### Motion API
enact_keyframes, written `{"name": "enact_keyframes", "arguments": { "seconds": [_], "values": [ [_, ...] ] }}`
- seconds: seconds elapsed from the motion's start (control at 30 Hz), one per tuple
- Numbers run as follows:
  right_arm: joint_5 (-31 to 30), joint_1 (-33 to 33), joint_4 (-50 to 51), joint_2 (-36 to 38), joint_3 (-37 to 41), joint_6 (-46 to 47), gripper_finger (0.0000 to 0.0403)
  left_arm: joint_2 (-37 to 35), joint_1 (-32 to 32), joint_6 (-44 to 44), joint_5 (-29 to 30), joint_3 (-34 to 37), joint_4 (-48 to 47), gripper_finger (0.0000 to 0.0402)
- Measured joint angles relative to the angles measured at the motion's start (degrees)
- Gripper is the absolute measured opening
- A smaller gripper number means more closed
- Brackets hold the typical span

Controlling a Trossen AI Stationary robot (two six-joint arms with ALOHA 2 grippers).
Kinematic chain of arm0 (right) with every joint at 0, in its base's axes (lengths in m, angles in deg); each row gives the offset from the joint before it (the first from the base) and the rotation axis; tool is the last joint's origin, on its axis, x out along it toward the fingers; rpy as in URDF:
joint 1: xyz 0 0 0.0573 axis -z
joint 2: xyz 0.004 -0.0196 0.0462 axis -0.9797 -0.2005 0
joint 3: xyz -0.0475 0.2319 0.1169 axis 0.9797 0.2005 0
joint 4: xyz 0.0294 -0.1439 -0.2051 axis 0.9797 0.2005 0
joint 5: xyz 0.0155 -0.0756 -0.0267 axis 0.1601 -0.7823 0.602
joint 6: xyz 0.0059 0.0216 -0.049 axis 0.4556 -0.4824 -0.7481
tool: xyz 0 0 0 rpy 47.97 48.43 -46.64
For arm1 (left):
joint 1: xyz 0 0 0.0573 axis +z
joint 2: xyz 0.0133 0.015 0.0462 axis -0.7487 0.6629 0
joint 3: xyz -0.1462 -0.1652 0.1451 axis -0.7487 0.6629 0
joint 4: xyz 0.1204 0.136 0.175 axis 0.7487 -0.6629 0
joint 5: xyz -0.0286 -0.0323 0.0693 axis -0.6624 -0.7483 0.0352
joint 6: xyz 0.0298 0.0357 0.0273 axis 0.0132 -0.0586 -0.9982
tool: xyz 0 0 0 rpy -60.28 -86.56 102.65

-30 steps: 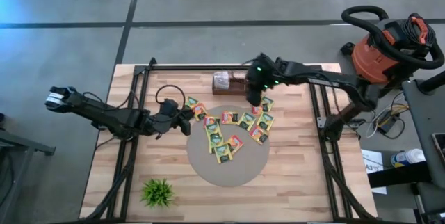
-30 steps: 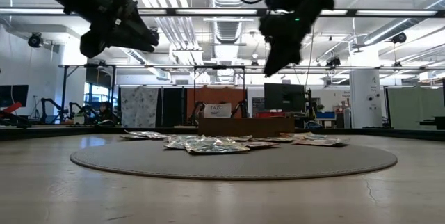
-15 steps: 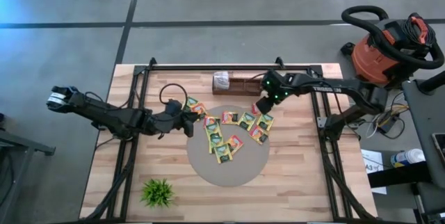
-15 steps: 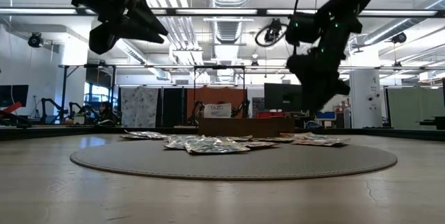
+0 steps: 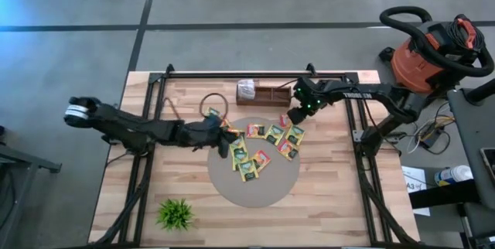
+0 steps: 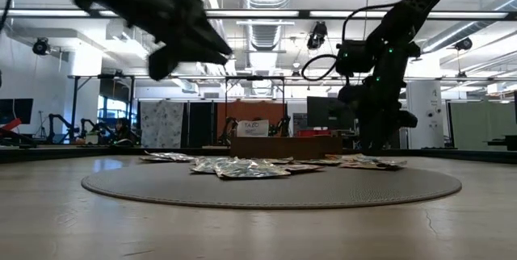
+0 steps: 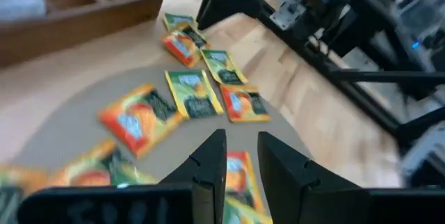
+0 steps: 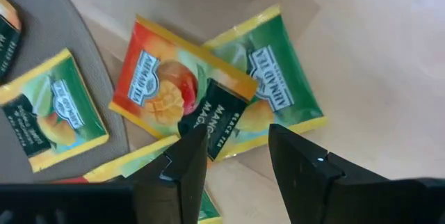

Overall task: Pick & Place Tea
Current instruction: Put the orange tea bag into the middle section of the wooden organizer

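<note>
- The step in hand looked like a pick: the right gripper (image 5: pixel 292 117) hung low over the far right edge of the spread, its fingers (image 8: pixel 188 165) apart and empty, straddling an orange-red mango tea sachet (image 8: pixel 182 95) that overlapped a green one (image 8: pixel 271 88).
- The tea itself, small flat square sachets in yellow-green and orange (image 5: pixel 259 142), lay scattered on the round grey mat (image 5: pixel 255 191) on the wooden bench (image 5: pixel 340 210); a few sat off the mat's rim on bare wood.
- The left gripper (image 5: pixel 224 135) reached over the mat's left side above the sachets, fingers (image 7: pixel 208 165) a little apart with nothing between them.
- Next, by my reading, the right gripper needed to drop the last bit and close on the orange sachet's edge, then carry it to the dark wooden tray (image 5: pixel 271 93) just behind.
- Against a second earlier, the right gripper had come off the tray, descended to the sachets and widened; the left arm had stretched rightward, from beside the mat to over it.
</note>
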Motion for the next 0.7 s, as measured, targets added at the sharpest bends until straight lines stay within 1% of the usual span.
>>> {"name": "enact_keyframes", "arguments": {
  "seconds": [0.1,0.27,0.37,0.53,0.7],
  "values": [
    [0.28,-0.01,-0.65,-0.84,0.0,-0.47,0.0153,6.45,3.71,-5.43,-3.21,-4.21,1.01,0.0078],
    [0.51,0.29,-3.0,-1.86,-0.02,-2.01,0.0153,17.23,7.8,-16.81,-8.16,-13.84,0.8,0.0078],
    [0.54,0.27,-2.78,-2.37,0.09,-2.51,0.0153,23.28,9.47,-21.96,-8.57,-19.93,-1.51,0.0078],
    [1.01,0.27,-3.74,-2.96,0.63,-4.83,0.0153,32.22,10.99,-26.18,-8.85,-29.39,-7.14,0.0078],
    [7.24,0.24,-7.14,-2.93,1.68,-7.56,0.015,39.05,11.68,-31.05,-9.53,-37.38,-12.97,0.0078]
  ]
}}
